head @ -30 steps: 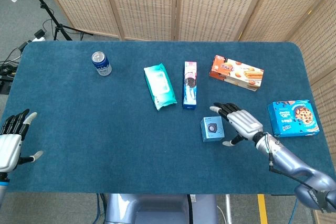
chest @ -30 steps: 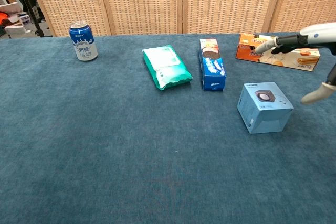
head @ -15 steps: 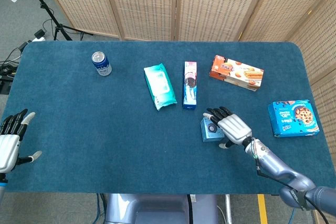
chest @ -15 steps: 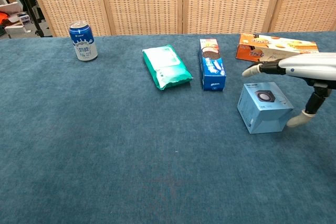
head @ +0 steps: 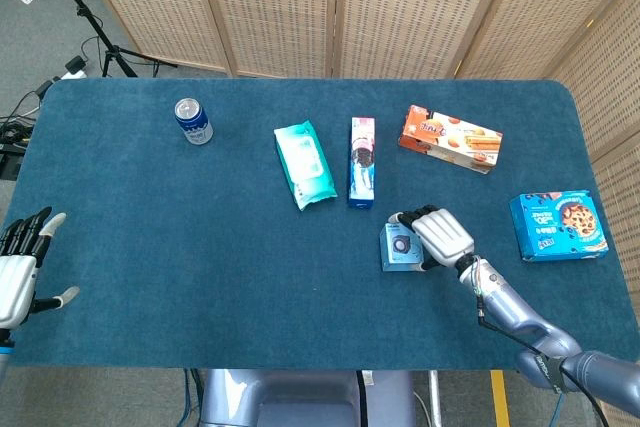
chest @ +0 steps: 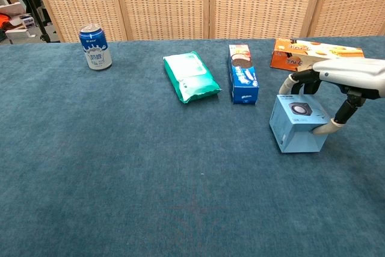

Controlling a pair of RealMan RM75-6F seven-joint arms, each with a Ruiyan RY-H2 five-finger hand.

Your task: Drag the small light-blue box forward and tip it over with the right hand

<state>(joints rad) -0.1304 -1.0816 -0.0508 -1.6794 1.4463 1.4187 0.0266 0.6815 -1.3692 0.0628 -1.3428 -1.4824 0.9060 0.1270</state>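
Note:
The small light-blue box point(head: 400, 248) point(chest: 294, 126) stands on the blue table cloth, right of centre, with a round dark speaker picture on its top face. My right hand point(head: 438, 233) point(chest: 337, 76) lies over the box's right side. Its fingers curl down at the far edge, and the thumb presses the near right face, so the hand grips the box. In the chest view the box sits slightly turned. My left hand point(head: 18, 272) hovers with fingers apart at the table's front left edge, far from the box and holding nothing.
Behind the box lie a tall blue cookie box point(head: 361, 161) point(chest: 242, 80), a green wipes pack point(head: 304, 162) point(chest: 192, 76) and an orange biscuit box point(head: 450, 138) point(chest: 298, 53). A blue cookie box point(head: 558, 225) is at far right, a can point(head: 192, 120) point(chest: 95, 46) at back left.
My right hand moved left and came down onto the light-blue box, closing fingers and thumb on it. The box shifted slightly left. The left hand stayed in place.

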